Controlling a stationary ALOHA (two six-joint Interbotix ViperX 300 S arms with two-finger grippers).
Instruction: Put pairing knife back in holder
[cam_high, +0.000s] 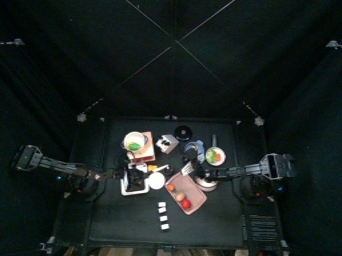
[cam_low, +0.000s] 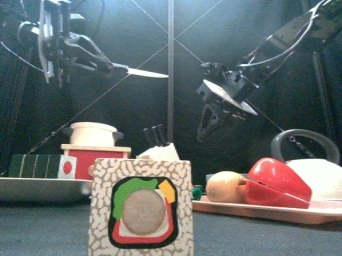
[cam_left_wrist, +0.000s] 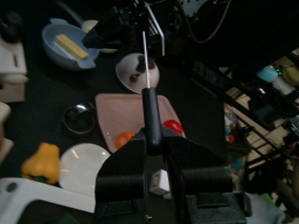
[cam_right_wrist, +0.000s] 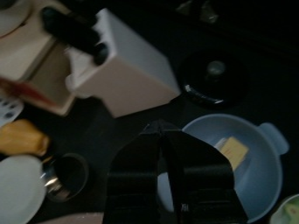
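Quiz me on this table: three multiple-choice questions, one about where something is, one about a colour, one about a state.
1. The red pepper lies: A) on the pink board B) in a bowl C) on the bare table
2. The bowl with the yellow piece is: A) red B) blue C) black
3. The knife is: A) flat on the table B) in the right gripper C) clamped in the left gripper, in the air

Answers:
1 A: the red pepper rests on the pink board.
2 B: the bowl is pale blue.
3 C: the left gripper is closed on the handle of the knife.
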